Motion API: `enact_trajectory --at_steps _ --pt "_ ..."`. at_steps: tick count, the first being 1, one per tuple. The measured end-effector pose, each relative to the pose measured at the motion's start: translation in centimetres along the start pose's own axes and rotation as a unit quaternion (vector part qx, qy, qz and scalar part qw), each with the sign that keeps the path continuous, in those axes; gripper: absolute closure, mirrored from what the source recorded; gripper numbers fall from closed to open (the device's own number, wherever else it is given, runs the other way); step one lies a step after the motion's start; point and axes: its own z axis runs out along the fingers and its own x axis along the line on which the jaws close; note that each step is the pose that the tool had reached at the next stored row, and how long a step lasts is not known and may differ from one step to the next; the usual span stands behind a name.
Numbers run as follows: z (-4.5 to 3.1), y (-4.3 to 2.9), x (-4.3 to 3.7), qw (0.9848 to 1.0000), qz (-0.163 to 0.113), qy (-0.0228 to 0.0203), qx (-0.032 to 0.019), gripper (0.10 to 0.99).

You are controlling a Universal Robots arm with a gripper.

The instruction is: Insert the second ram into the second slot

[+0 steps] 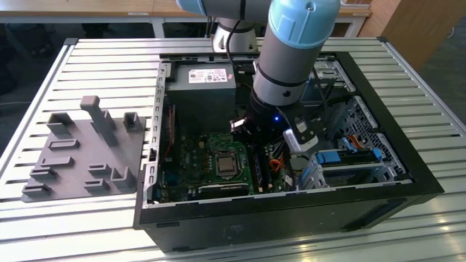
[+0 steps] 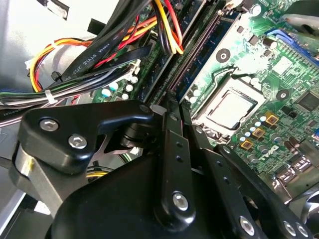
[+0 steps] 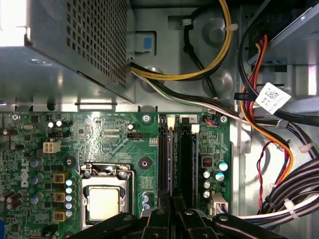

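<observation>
On the slatted surface [image 1: 87, 54], inside the open case [image 1: 291, 224]: pinches the second ram [image 3: 171, 164] edge-on between nearly closed jaws, along the motherboard [image 3: 99, 139] slots [image 3: 185, 164].

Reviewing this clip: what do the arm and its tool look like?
The arm is a grey tube with light-blue joint caps and a black wrist bearing a small blue light. The tool is black, built of jointed bars with silver screws.

Arm [image 1: 291, 54]: slants down into the case [image 1: 291, 213] from above.
Gripper [image 2: 171, 102]: low inside the case, pointing at its floor.
Fingers [image 2: 175, 149]: closed together, tips meeting.
</observation>
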Motion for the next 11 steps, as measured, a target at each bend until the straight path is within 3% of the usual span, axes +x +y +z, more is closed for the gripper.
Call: enact_trajectory --at_steps 11 --pt "0.01 0.0 0.01 1.0 0.001 0.0018 0.0063 0.949"
